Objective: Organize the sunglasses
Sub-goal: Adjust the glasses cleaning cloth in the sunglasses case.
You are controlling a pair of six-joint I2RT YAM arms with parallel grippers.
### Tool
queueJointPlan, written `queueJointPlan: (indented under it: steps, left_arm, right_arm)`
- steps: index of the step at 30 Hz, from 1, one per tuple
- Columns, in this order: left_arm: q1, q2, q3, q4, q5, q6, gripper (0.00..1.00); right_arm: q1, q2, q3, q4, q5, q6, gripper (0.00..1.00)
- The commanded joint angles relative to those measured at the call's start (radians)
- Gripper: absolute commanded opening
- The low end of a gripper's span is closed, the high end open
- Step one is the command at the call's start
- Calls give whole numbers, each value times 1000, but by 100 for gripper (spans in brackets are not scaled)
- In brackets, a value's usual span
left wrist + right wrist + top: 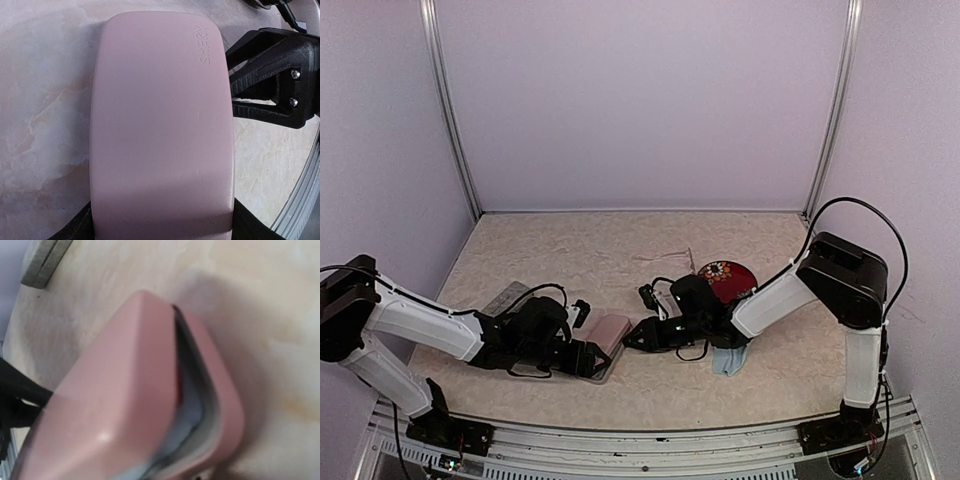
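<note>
The left gripper (598,352) is clamping the pink case (611,333), whose lid is sitting slightly ajar. A red sliver is showing inside (probably the red sunglasses (177,385)). The right gripper (235,80) is meeting the case's other end; I cannot tell its grip. The pale sunglasses (677,256) are lying loose farther back, seemingly not yet packed.

Left arm (420,325) and right arm (775,300): white tubular link covers, black joint housings, the largest on the right arm boxy with rounded corners. Thin black cables (855,200) run outside the joints on both units. Bases (835,435) black. Left arm's fingers are black with a ribbed, open-lattice form — two bright screw heads showing.
</note>
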Motion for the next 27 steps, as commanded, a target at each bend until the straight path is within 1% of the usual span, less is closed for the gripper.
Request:
queueJointPlan:
  steps: [1, 4, 14, 20, 27]
  left_arm:
    - [31, -45, -40, 129, 116, -23, 41]
    - [39, -49, -58, 167, 152, -34, 41]
    - [92, -71, -124, 323, 276, -89, 40]
    - [112, -66, -139, 377, 328, -122, 40]
    - [149, -65, -188, 490, 397, -188, 40]
  right_arm:
    - [17, 45, -15, -98, 58, 18, 30]
    - [23, 56, -10, -96, 62, 27, 29]
    - [45, 52, 2, -169, 132, 14, 27]
    - [60, 59, 9, -168, 138, 12, 26]
    - [64, 67, 10, -171, 138, 13, 26]
